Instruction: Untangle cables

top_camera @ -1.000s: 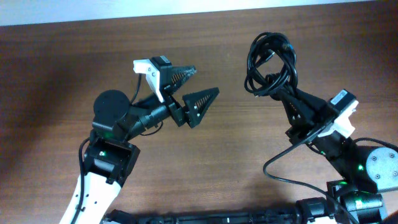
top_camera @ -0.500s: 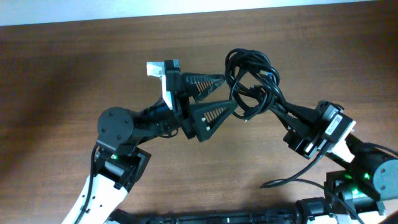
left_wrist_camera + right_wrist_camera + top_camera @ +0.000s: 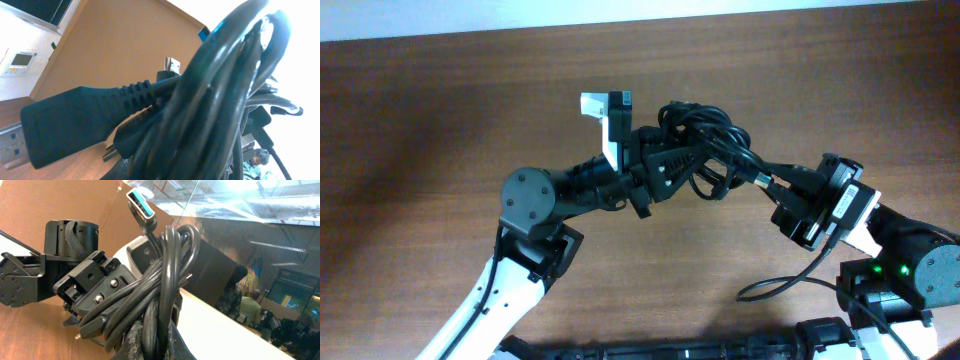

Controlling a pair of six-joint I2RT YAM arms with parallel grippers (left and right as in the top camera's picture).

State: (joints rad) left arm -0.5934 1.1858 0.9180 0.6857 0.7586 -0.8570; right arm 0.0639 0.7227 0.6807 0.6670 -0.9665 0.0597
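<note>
The cables (image 3: 705, 135) are hanging clear of the counter (image 3: 440, 100), bunched into one dark knot between the two arms near the centre of the overhead view. The right gripper (image 3: 765, 182) is holding the knot from its 4 o'clock end. In the right wrist view the strands are rising straight up from between its clenched jaws, with a blue-tipped plug (image 3: 140, 202) sticking out at 12 o'clock.

The knot's long axis is running from about 10 o'clock to 4 o'clock in the overhead view. The left gripper (image 3: 672, 168) is pushing in from 8 o'clock, so the cables are lying at its 2 o'clock, right against its tips. It is the nearer arm to the free loops. Its own camera is showing mostly strands and a moulded plug (image 3: 75, 125) pressed close. Its jaws are sitting close together among the loops, but I cannot tell whether they are gripping a strand or only touching the bundle.

Separating a loop will probably mean drawing the left arm away toward 8 o'clock, along that axis.
</note>
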